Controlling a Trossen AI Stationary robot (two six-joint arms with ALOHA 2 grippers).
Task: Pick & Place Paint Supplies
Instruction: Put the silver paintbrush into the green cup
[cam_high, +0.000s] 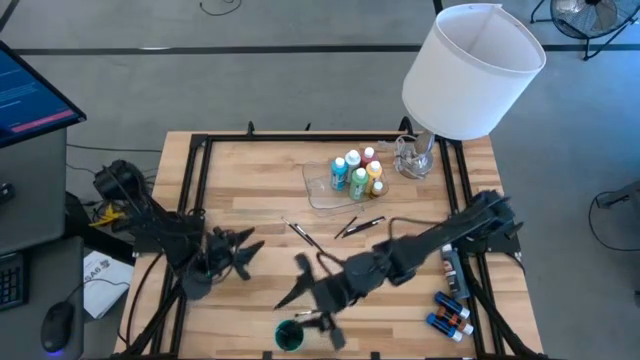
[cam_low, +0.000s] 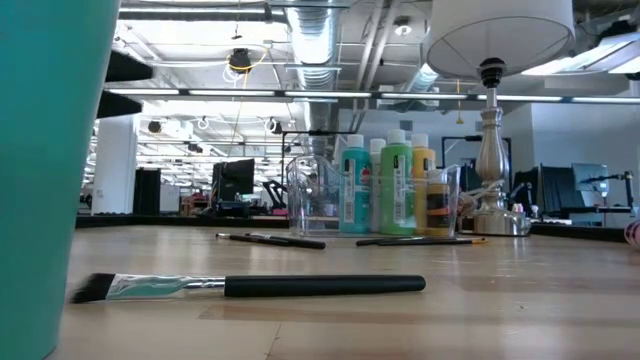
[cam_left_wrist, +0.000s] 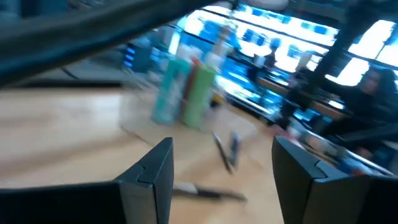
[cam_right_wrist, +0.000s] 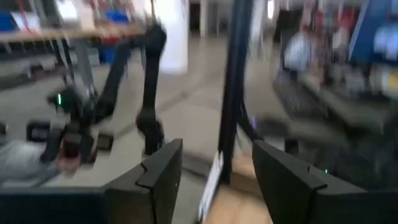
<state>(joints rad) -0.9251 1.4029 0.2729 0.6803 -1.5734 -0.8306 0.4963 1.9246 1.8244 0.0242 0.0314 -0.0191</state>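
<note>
Teal cup (cam_low: 45, 170) fills the low view's left edge, closest to the lens; from above it sits at the surface's (cam_high: 260, 195) front edge. One brush (cam_low: 260, 287) lies flat just behind it, bristles left.

Left pincer (cam_high: 243, 250) hovers over the left half of the surface, fingers (cam_left_wrist: 152, 180) spread apart, nothing between them.

Right pincer (cam_high: 312, 285) is above the front centre near the cup, fingers (cam_right_wrist: 163, 174) parted and empty.

Four more thin brushes (cam_high: 303, 236) lie mid-surface, between the pincers and the tray.

Clear tray (cam_high: 322, 187) at back centre holds the upright paint bottles (cam_high: 358, 174). Lamp (cam_high: 470, 75) stands just right of it. Small blue bottles (cam_high: 448, 312) lie at the front right edge.
</note>
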